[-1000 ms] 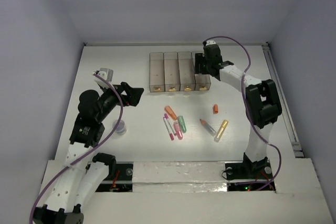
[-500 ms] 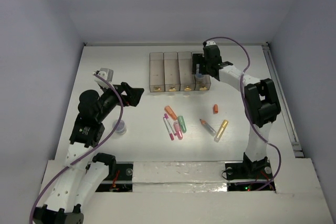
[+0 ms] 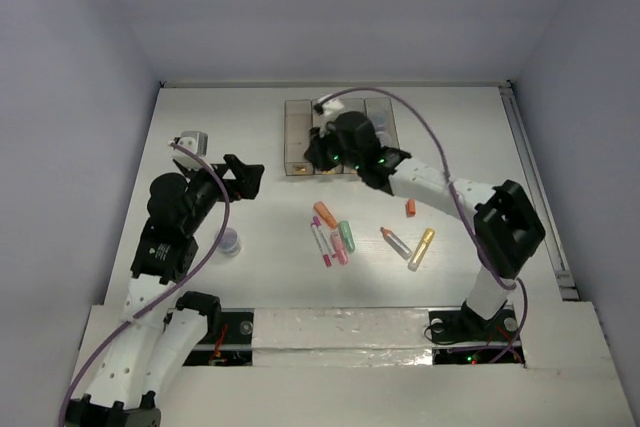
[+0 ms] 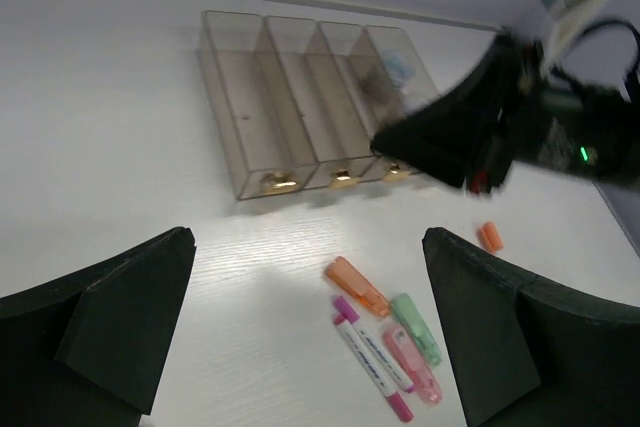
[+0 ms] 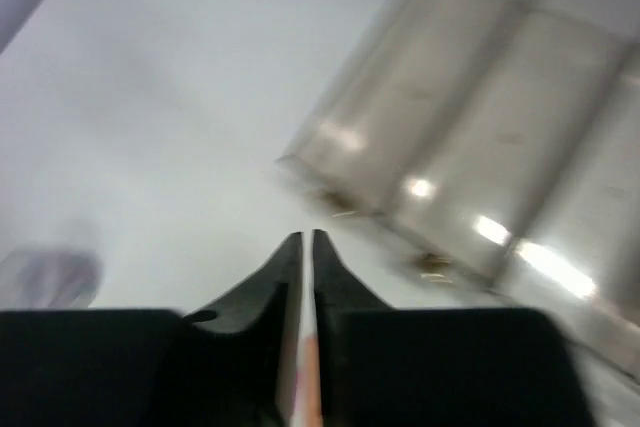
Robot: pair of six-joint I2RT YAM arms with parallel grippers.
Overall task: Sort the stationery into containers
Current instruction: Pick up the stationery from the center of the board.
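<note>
operator, your left gripper [image 3: 250, 179] hangs wide open and empty at 9 o'clock on the white table [image 3: 230, 115]. in its wrist view the frame's bottom edge cuts off both black fingers [image 4: 120, 332]. at its 6 o'clock a small round clear jar with a bluish lid [image 3: 229, 241] stands alone on the table.

at 12 o'clock, the row of four joined translucent grey-brown bins [image 4: 262, 97] is half hidden from above by your right arm, which lies across its front. in the left wrist view only the rightmost bin shows contents: a second bluish-lidded jar [image 4: 400, 69], blurred.

your right gripper [image 5: 307, 239] is clenched to a sliver, gripping nothing you can make out. its view is smeared, with the bins at 2 o'clock.

loose near the table's centre lie:
- two white-magenta markers [image 3: 320, 241]
- an orange marker [image 3: 325, 214]
- a pink marker [image 3: 339, 247]
- a green marker [image 3: 346, 235]
- a grey pink-tipped stick [image 3: 395, 241]
- a short orange stick [image 3: 411, 208]
- a gold marker [image 3: 422, 248]
</note>
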